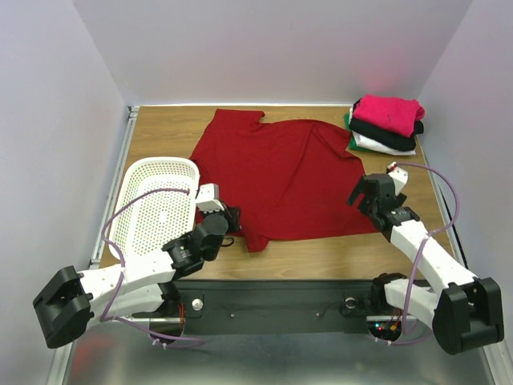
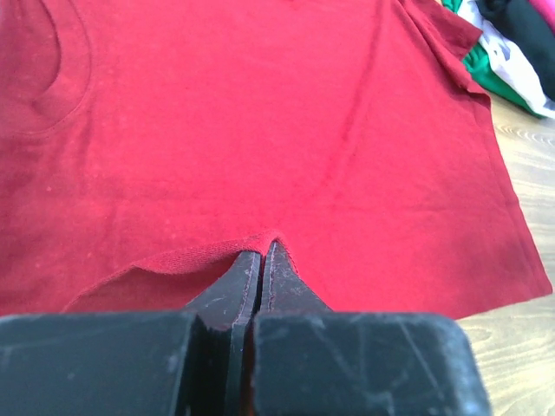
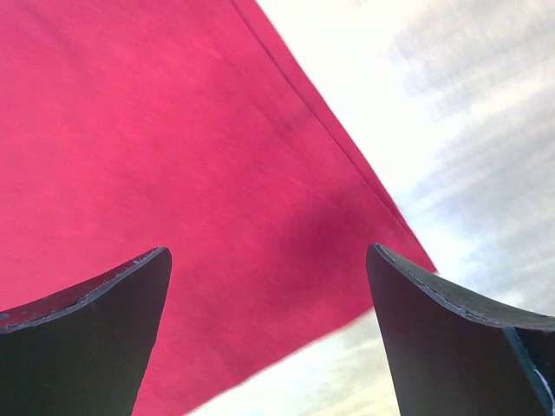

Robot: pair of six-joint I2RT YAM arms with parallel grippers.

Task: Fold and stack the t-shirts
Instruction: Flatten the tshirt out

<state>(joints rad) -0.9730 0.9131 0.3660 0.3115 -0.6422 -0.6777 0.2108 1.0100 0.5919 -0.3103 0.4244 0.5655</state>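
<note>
From above: one dark red shirt (image 1: 280, 180) lies spread in the middle of the table (image 1: 321, 255). One stack (image 1: 386, 124) of four folded shirts, pink on top, then black, white and green, sits at the far right corner. One white basket (image 1: 160, 162) stands at the left.

Left wrist: the left gripper (image 2: 261, 250) is pinched tight on the red shirt's edge.

Right wrist: the right gripper (image 3: 267, 251) hangs over the shirt's corner, jaws wide apart, holding nothing.

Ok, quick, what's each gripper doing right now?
Left gripper: closed, pinching the shoulder of the large dark red cloth t-shirt.
Right gripper: open, empty, over that shirt's corner.
</note>
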